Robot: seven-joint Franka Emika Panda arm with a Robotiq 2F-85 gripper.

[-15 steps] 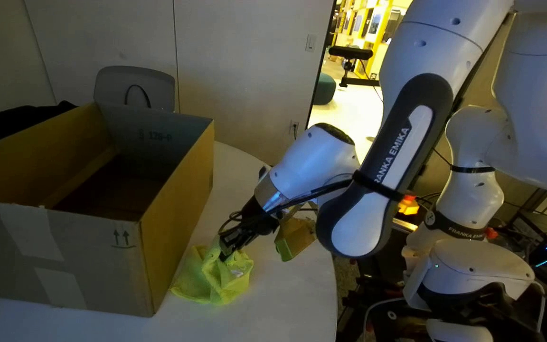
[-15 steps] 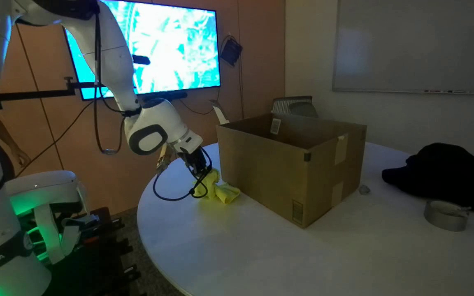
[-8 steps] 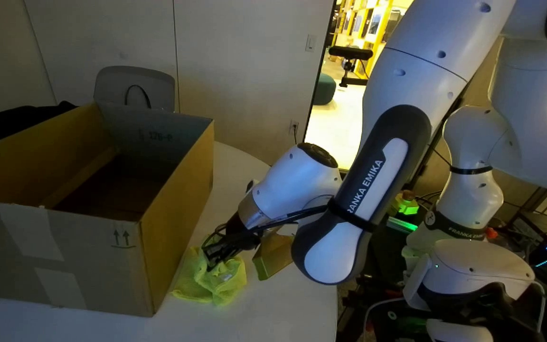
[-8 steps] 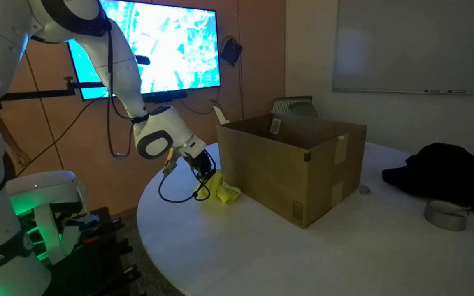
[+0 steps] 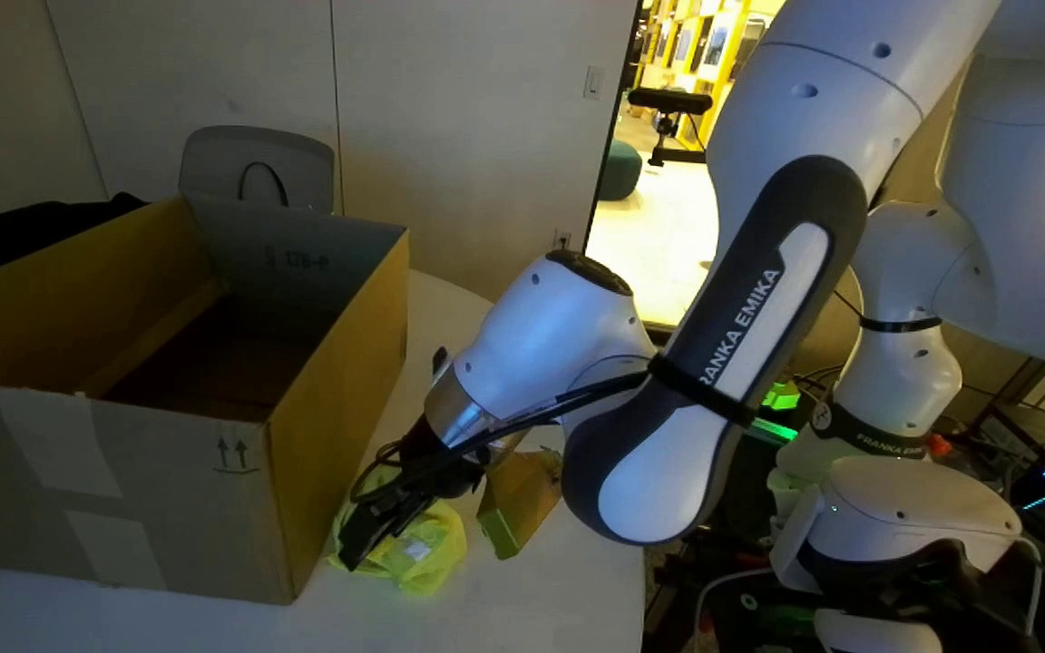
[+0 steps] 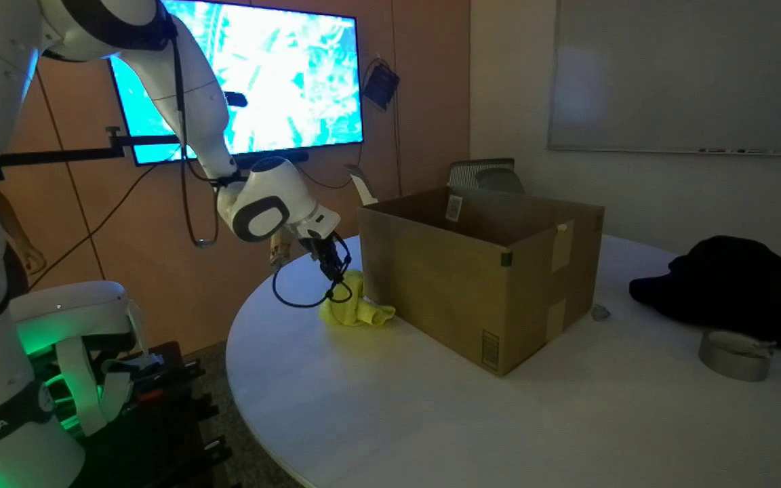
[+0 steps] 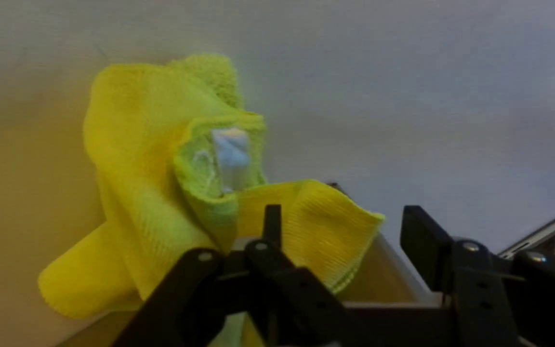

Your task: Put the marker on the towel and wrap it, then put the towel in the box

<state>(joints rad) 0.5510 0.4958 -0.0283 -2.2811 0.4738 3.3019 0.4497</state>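
Note:
A crumpled yellow-green towel [image 5: 432,549] lies on the table against the box's long side. In the wrist view the towel [image 7: 138,144] shows a white label, and one corner of it spreads toward the right. My gripper [image 7: 342,224] stands open, its fingers well apart, with that corner behind the gap and nothing clamped. An exterior view has the gripper [image 5: 368,544] low over the towel's side nearest the box. The open cardboard box [image 6: 424,278] stands upright; the part of its floor that shows holds nothing. The marker is hidden or out of view.
A cable loop [image 6: 295,305] hangs beside the gripper, and a cardboard piece [image 5: 518,499] sits at the wrist. Beyond the box are a grey tape roll [image 6: 736,356] and a black cloth [image 6: 736,291]. The round table's edge [image 6: 245,413] runs near the robot base.
The jaws have gone from shut at the towel to open. My gripper has shifted across the towel toward the box side. The towel stays on the table, slightly reshaped.

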